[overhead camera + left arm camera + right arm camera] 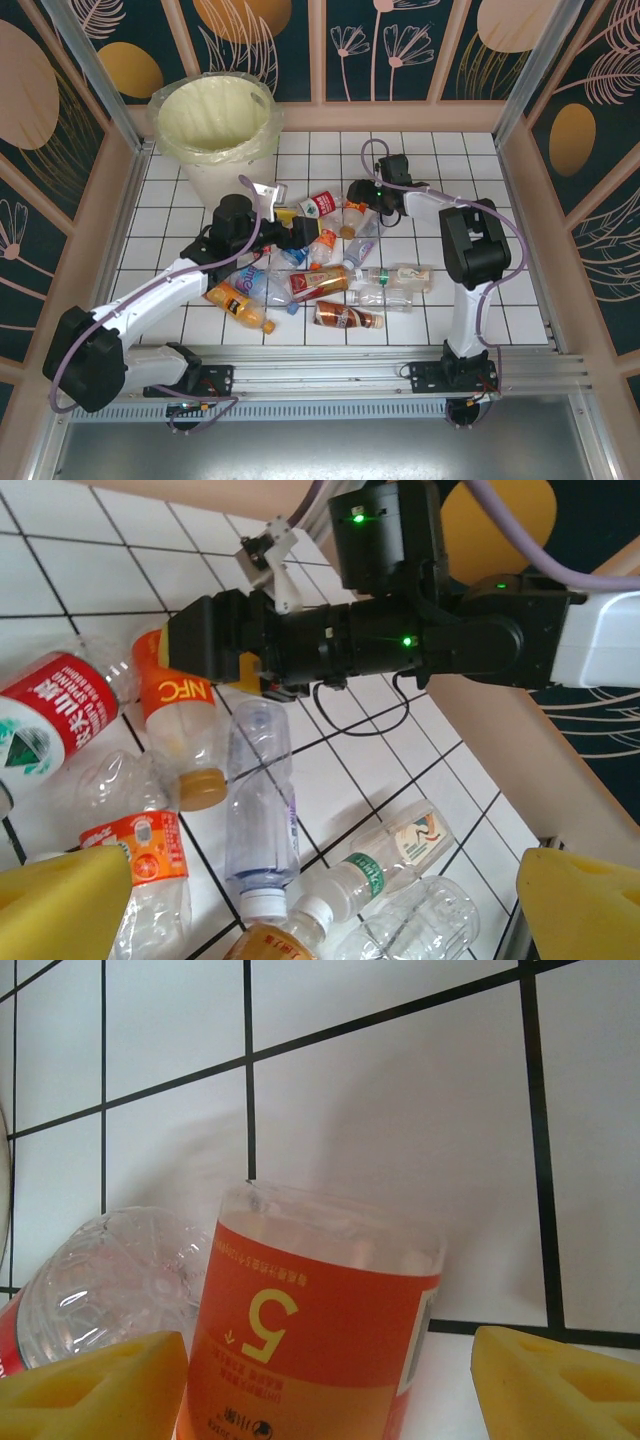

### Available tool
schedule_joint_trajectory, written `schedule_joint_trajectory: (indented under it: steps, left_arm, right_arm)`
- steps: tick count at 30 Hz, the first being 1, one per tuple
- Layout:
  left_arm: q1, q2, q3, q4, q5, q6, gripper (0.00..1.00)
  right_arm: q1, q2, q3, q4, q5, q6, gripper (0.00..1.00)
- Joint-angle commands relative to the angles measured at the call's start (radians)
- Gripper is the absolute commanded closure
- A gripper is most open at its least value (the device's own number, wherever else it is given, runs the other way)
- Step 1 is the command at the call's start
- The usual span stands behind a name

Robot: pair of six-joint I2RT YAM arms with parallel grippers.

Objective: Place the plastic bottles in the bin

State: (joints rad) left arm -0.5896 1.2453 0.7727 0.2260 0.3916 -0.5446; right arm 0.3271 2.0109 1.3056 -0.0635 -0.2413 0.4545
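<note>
Both my arms over a heap of bottles (320,285) on a white tiled desk (520,290).
Nearest me, a metal rail (330,372) edges the desk, whose white squares are ruled with dark lines. The bottles lie jumbled at mid-desk. My left jaws hang wide apart above them, gripping nothing. My right jaws stand spread around an orange-labelled bottle (310,1330), with a gap showing on one side. The bin (205,178), lined with a pale bag, stands in the far left corner, close beside the heap. Beyond it, dark panelled walls (400,40) painted with pale flowers close the room in.
</note>
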Motion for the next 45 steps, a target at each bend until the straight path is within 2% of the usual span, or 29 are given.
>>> schedule_joint_trajectory:
  steps: [1, 11, 20, 30, 45]
  left_arm:
    - [-0.005, 0.004, -0.028, 0.058, -0.028, -0.047, 0.01]
    - [-0.005, -0.002, -0.059, 0.091, -0.004, -0.068, 0.01]
    - [-0.006, -0.015, -0.070, 0.093, 0.041, -0.043, 0.01]
    - [-0.018, 0.022, -0.046, 0.111, 0.053, -0.033, 0.01]
    - [-0.019, 0.139, 0.045, 0.184, 0.120, -0.072, 0.02]
  right_arm:
    - [-0.001, 0.042, 0.033, 0.034, -0.024, 0.012, 0.25]
    - [0.007, 0.105, 0.083, 0.039, -0.032, 0.027, 0.30]
    - [0.007, 0.088, 0.100, 0.058, -0.018, 0.032, 0.38]
    - [0.005, -0.049, 0.050, 0.112, -0.007, 0.016, 0.42]
    - [0.040, -0.335, -0.131, 0.221, -0.067, 0.010, 0.42]
